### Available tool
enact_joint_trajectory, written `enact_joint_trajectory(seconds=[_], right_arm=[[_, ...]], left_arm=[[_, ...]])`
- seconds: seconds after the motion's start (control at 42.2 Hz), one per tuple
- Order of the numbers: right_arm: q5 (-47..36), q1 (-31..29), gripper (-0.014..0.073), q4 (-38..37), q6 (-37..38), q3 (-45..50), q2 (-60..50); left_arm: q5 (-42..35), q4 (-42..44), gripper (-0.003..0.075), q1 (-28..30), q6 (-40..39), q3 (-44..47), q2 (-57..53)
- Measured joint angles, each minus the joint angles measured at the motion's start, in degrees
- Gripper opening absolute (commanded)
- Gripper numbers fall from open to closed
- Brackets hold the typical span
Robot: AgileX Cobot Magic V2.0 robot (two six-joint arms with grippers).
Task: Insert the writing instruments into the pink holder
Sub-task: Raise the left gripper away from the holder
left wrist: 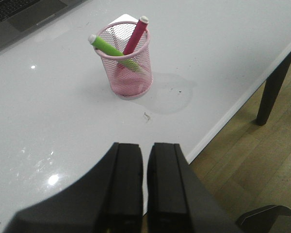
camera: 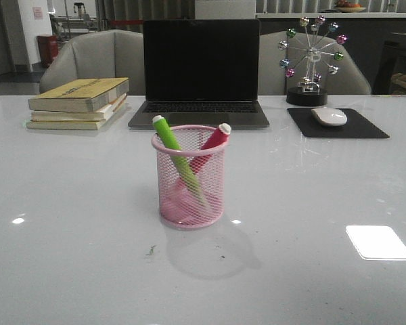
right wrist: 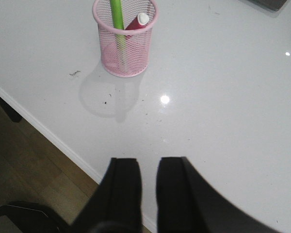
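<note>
Both markers, lime green (camera: 170, 143) and pink-red (camera: 214, 142), are leaning crossed inside the pink holder (camera: 188, 203), mid-table. I'm hovering my left pincer (left wrist: 145, 187) nearly closed and empty near the table edge (left wrist: 233, 114); my right pincer (right wrist: 149, 187) is slightly parted, empty.

Lime green marker (camera: 174, 152) and pink-red marker (camera: 210, 146) lean crossed inside the upright pink mesh holder (camera: 189, 204)

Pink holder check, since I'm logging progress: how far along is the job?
It looks finished. The lime green marker and the pink-red marker both stand crossed inside the pink holder, white ends above the rim. Nothing is in hand: the left hand and right hand hold nothing, back near the table edge. No other markers show.
</note>
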Motion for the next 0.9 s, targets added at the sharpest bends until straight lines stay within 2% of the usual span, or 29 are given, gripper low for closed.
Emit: enact_joint_trajectory(seconds=[0.119,0.213,0.735,0.83,0.901], right_arm=[[0.2,0.0,0.0069,-0.1,0.0,0.0,0.0],[0.3,0.0,0.0069,-0.2,0.0,0.0,0.0],[0.3,0.0,0.0069,-0.3,0.0,0.0,0.0],[0.3,0.0,0.0069,-0.4,0.0,0.0,0.0],[0.3,0.0,0.0069,-0.4,0.0,0.0,0.0]], left_arm=[[0.0,4.1,0.0099,0.0,-7.1,0.0,0.0],[0.2,5.1,0.0099,0.0,-9.6,0.0,0.0],[-0.2,6.2,0.0099,0.3,-10.5,0.8,-1.2],[-3.2,8.1,0.0099,4.2,-10.5,3.9,-5.1],[-9.1,9.0,0.0099,10.2,-10.5,8.3,-9.8]])
